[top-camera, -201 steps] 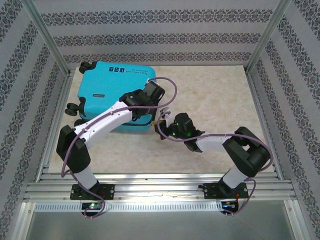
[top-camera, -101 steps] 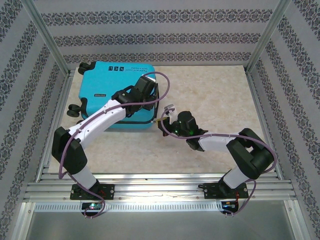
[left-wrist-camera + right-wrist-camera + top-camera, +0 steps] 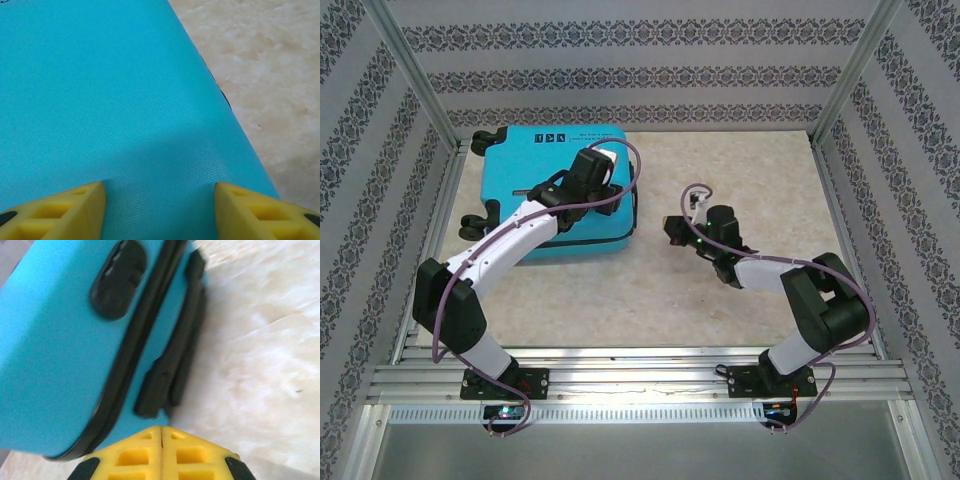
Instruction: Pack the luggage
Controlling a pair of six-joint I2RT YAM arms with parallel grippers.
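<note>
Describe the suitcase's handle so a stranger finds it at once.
On the table, a turquoise suitcase lies flat at the far left. Its handle is the long black bar on the side facing the table's middle, slimmer than the rounded lock nearby.

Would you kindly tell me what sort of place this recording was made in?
Probably a robot test cell, not a real room: an aluminium frame, wallpapered panels as walls, left arm and right arm bolted to a rail.
</note>
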